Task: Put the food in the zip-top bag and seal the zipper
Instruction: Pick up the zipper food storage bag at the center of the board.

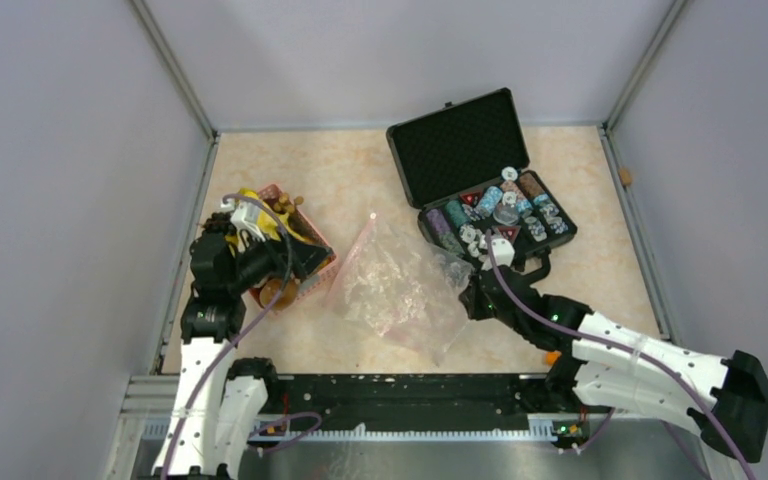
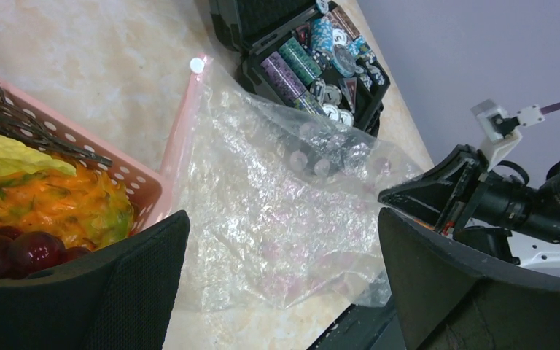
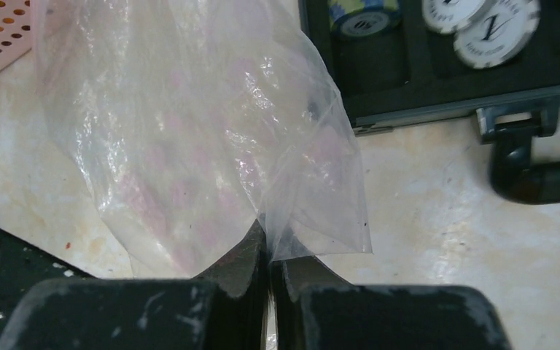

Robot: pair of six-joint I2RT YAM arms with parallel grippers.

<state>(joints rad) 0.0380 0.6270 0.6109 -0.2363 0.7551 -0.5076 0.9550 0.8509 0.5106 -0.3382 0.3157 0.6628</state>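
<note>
While the right gripper pinches the limp zip-top bag at three o'clock, the left gripper gapes empty; the stiffer zipper likely grips best.

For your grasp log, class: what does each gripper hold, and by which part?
Right gripper pinches the bag by its edge opposite the zipper; left gripper, jaws open, holds nothing.

text | blue-edged chip: possibly "10" | white chips: lettering too blurred to read
</note>
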